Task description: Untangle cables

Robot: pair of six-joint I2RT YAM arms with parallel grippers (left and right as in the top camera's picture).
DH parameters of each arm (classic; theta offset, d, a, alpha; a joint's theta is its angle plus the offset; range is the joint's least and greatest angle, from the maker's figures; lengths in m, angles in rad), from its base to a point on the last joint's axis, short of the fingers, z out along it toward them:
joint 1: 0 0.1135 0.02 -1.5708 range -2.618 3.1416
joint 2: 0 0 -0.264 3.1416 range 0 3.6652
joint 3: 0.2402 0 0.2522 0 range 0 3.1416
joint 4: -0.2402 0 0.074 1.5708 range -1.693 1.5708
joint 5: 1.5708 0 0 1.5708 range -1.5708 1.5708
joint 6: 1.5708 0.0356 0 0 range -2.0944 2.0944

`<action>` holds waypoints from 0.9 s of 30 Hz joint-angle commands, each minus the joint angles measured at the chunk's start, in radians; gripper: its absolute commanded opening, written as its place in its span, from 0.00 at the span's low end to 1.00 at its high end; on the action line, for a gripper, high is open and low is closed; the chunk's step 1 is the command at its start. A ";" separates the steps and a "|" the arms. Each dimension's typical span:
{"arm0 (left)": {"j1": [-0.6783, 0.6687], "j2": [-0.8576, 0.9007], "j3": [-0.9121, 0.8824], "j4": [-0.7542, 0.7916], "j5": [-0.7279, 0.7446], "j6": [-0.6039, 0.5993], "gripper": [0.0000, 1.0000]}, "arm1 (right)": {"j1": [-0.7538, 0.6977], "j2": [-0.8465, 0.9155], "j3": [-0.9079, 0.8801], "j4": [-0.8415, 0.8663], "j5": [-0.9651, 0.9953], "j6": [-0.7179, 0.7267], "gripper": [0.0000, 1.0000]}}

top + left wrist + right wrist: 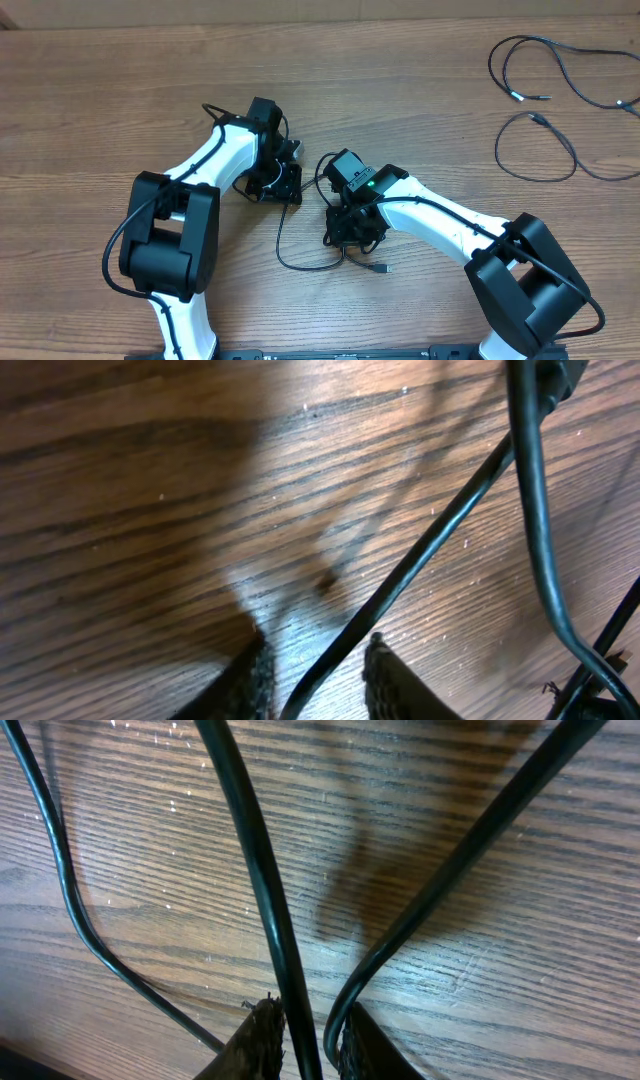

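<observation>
One thin black cable (279, 245) lies between my two arms, looping to a small plug tip (382, 268) at the front. My left gripper (282, 186) is low over its left part. In the left wrist view the fingers (318, 678) are apart, and the cable (440, 530) runs between them without touching either. My right gripper (351, 232) is down on the loop's right part. In the right wrist view its fingers (308, 1042) are close together on two strands of the cable (255, 870). A third strand (70, 910) curves past on the left.
Two more thin black cables lie as separate loose loops at the far right, one (560, 62) at the back and one (548, 150) just in front of it. The wooden table (420, 90) extends around them. Thicker black cables run along both arms.
</observation>
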 commanded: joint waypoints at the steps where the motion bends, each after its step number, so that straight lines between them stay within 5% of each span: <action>1: -0.008 0.029 -0.046 0.010 -0.022 0.022 0.22 | 0.000 0.007 -0.005 0.004 -0.006 0.003 0.20; 5: -0.009 0.029 -0.046 0.018 0.006 0.018 0.04 | 0.000 0.007 -0.005 0.006 -0.009 0.003 0.19; 18: -0.009 0.029 -0.046 0.108 0.350 0.023 0.04 | 0.000 0.007 -0.005 0.030 -0.061 0.003 0.15; 27: -0.007 0.029 -0.045 0.090 0.333 0.023 0.04 | -0.007 0.007 0.004 0.045 -0.077 0.003 0.15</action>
